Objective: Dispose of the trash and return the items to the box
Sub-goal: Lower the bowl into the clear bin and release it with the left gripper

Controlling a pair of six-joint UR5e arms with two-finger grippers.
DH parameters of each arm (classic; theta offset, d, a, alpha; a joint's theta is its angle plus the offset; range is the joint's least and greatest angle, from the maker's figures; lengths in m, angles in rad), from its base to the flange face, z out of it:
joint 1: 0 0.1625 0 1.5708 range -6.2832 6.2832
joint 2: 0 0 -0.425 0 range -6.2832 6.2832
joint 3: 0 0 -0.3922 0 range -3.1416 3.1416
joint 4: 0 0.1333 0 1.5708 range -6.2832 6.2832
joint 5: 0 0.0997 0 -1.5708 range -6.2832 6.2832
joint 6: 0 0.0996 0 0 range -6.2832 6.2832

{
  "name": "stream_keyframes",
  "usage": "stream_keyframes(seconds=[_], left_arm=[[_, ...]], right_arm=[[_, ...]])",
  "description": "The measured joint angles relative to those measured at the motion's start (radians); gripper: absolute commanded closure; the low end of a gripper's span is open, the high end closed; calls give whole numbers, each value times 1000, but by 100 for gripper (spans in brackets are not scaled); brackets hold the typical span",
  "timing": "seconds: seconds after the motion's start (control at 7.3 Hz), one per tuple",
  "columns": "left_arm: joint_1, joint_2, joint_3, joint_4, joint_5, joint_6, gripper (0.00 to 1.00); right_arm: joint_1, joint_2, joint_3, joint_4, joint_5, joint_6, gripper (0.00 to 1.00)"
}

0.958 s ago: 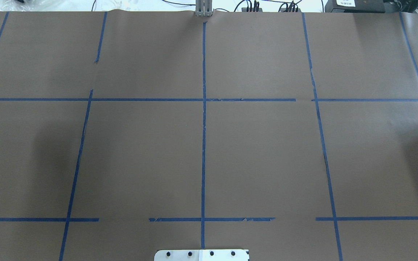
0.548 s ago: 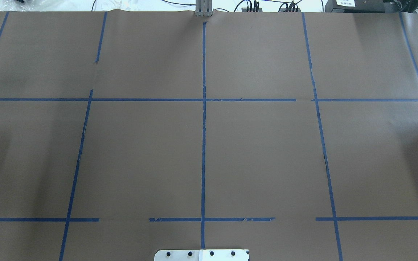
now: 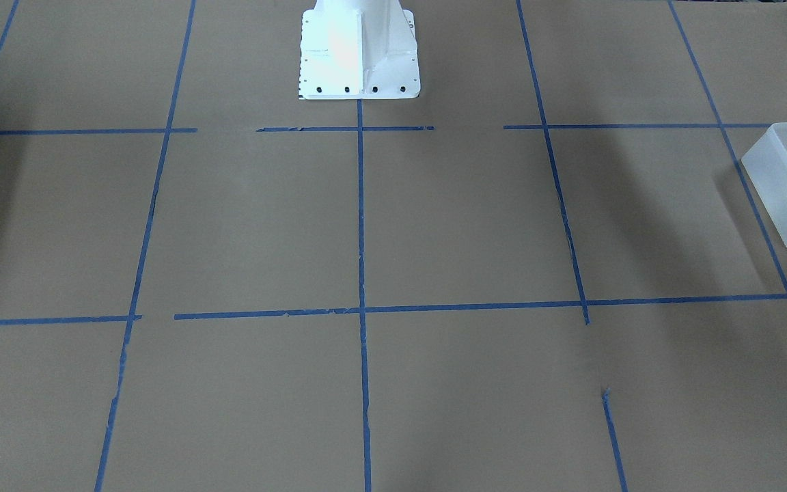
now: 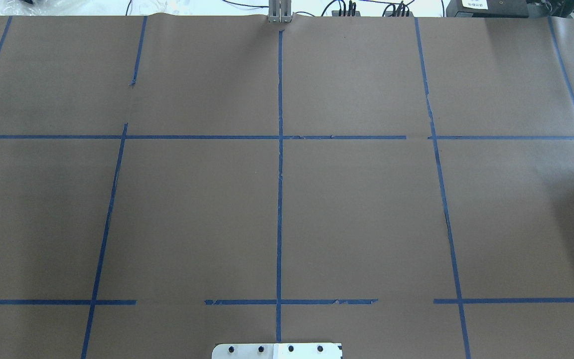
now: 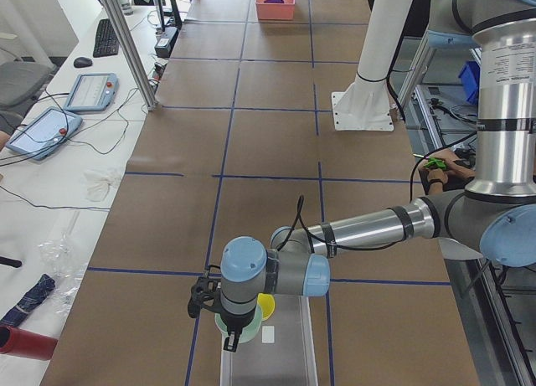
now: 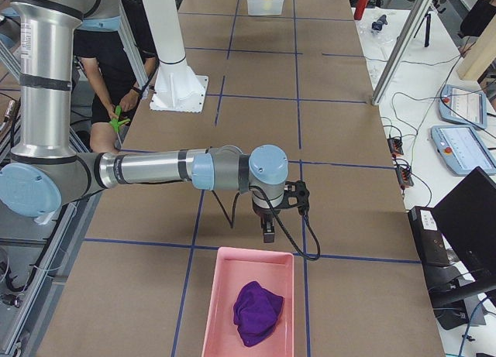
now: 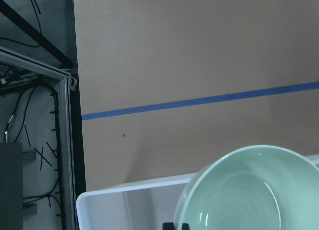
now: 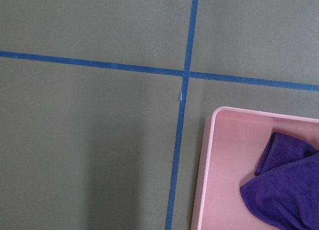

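Grippers – two.
- Left gripper (image 5: 229,340): one. It points down over the box. Only the dark fingertips (image 7: 169,226) show at the lower edge of the wrist view, set close together on the rim of the mint bowl, so it has the bowl pinched by its edge.
- Right gripper (image 6: 267,233): one. It points down over the table (image 4: 192,209). It shows only from the side, and its own camera catches no finger. Whether its jaws stand apart or closed cannot be told, and nothing shows in them.

Task's things.
- Box (image 5: 289,344): one, frosted white and translucent, directly under the left gripper.
- Yellow cup (image 5: 266,306): one, inside the box, just beside the left gripper on the side toward the robot's base and close against the bowl.
- Mint bowl (image 7: 249,190): one, mouth up, hanging from the left gripper above the box's open top. Whether its base touches the box floor cannot be told.

Other things.
- Pink tray (image 6: 248,251): one, on the table, its near rim just below and beside the right gripper.
- Purple cloth (image 6: 257,310): one, crumpled inside the tray, on the far side of that rim from the right gripper – apart from it.
- Blue tape lines (image 8: 184,75): several, forming a grid, with one crossing just beside the tray's corner.
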Motion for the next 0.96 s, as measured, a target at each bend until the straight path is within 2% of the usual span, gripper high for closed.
stream_keyframes(seconds=[0.14,0.27,0.41,0.96], left_arm=[[-10,17,3,-2,17,29,100],[-22,31,4,-3,31,49,27],[-28,40,4,-4,38,57,0],[-34,39,-4,-1,39,50,0]], right_arm=[[0,1,0,0,0,0,0],[0,2,1,0,0,0,0],[0,3,1,0,-1,0,0],[0,8,1,0,-1,0,0]])
